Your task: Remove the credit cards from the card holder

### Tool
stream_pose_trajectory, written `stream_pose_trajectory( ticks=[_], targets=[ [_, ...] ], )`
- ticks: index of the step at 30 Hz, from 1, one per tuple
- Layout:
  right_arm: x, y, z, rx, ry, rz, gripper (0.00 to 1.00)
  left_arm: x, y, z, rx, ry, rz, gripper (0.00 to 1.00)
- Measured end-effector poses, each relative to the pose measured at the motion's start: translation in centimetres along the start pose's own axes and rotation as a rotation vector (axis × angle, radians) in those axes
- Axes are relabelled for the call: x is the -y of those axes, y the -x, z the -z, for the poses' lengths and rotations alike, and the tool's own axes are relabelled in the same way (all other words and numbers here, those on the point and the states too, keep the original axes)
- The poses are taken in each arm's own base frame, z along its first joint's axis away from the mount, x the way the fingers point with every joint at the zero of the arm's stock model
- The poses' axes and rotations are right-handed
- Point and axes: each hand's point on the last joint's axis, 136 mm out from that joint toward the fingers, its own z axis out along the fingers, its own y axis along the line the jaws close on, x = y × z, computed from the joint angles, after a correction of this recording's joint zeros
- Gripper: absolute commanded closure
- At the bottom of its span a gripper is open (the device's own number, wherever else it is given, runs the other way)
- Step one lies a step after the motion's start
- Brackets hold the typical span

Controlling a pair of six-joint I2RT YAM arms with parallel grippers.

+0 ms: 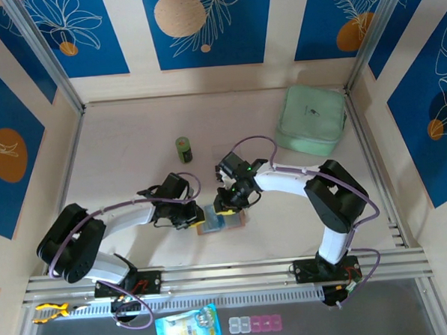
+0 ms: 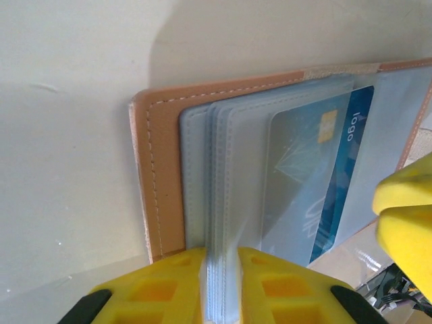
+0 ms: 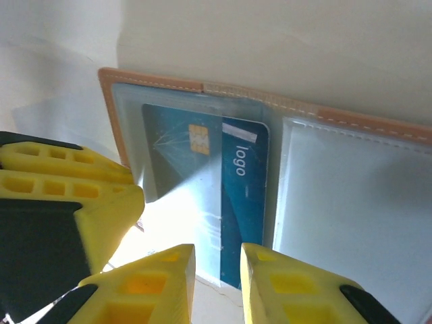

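Card holder (image 1: pixel 220 222) open on table (image 1: pixel 124 135), blue card (image 3: pixel 244 196) sleeved inside.
Left gripper (image 2: pixel 221 263) part open around sleeve stack (image 2: pixel 214 175); right gripper (image 3: pixel 218 270) astride card edge, grip unclear. Risk: sleeve pinched too, dragging holder.

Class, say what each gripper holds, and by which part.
The left gripper holds nothing yet; its jaws stand apart around the edge of the card holder's clear sleeves. The right gripper holds nothing; its jaws stand apart over the blue card.
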Motion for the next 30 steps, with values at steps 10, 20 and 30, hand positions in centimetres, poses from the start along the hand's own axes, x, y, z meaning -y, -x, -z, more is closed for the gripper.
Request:
stream_pose_trajectory(
  ticks=[10,20,30],
  targets=[
    [-0.4,0.3,0.4,0.016,0.015,0.008,0.74,1.9,0.8,1.2,0.019,-0.024,-0.023,0.93],
    [-0.5,0.9,0.5,0.034,0.039,0.007,0.74,1.8,1.1,0.4,0.004,-0.014,-0.018,1.00],
    [-0.8,0.9,0.4,0.025,0.072,0.006,0.74,1.1,1.0,-0.3,-0.012,0.012,-0.018,1.00]
  ],
)
